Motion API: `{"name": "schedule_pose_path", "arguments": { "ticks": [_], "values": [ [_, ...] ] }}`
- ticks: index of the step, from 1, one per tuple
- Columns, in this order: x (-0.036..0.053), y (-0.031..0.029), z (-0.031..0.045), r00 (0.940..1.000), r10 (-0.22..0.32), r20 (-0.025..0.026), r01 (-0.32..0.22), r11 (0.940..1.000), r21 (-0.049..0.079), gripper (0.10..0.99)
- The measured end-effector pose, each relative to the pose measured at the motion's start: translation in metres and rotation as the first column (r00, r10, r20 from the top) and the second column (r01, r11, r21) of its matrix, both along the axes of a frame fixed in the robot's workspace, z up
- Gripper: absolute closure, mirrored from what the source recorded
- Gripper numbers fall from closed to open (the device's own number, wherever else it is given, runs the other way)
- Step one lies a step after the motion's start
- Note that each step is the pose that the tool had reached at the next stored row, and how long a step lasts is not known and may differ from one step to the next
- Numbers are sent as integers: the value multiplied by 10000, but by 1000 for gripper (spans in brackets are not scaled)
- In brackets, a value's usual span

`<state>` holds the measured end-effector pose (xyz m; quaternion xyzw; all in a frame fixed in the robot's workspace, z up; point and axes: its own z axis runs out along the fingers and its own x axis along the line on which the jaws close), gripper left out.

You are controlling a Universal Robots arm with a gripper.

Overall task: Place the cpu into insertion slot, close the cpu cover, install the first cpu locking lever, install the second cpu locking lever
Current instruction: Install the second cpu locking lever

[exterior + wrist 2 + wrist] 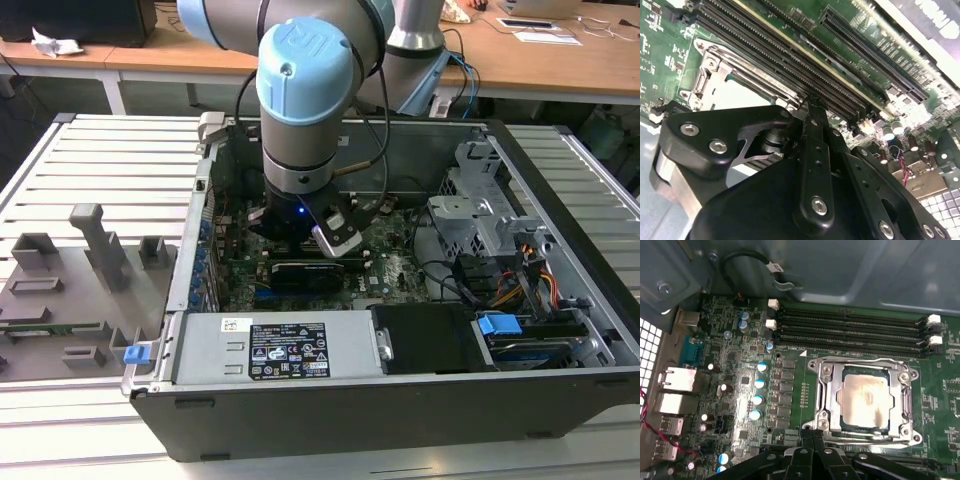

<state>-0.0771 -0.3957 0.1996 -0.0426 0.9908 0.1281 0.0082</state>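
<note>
The arm is down inside the open computer case, with the gripper poised at the near edge of the insertion slot on the green motherboard. In the first wrist view the cpu sits flat in that slot, its silver-grey top dull and a little smudged, square to the frame. The cpu cover lies down around it, a thin bright metal frame with the chip showing through its window. So the seating looks done and the cover looks closed; the work in hand appears to be the locking levers along the slot's sides.

The fingers are drawn in narrow, tips close together, and I see nothing held between them. In the second wrist view the gripper comes to a point right at the slot's edge, just beside the long black memory slots.

To do this well, I'd judge: press on the lever only, keep clear of the memory slots next to the slot, and push the lever down and under its catch without dragging across the cover. A slip here could scratch the board or lift the cover.
</note>
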Motion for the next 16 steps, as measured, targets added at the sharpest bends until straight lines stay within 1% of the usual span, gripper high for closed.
{"name": "schedule_pose_path", "arguments": {
  "ticks": [2, 4, 5, 6, 10, 16],
  "values": [
    [-5, 0, -10, 10000, 2, 0, -2, 9998, 187, 980],
    [-10, 0, -17, 10000, 4, 0, -4, 9996, 289, 980],
    [-11, 1, -34, 10000, 2, 4, -3, 9994, 338, 980],
    [-13, 0, -47, 10000, 3, 0, -3, 9994, 342, 980],
    [-14, 0, -41, 10000, 4, 1, -4, 9994, 344, 980],
    [-15, 1, 100, 10000, 4, -1, -4, 9994, 343, 980]
  ]
}}
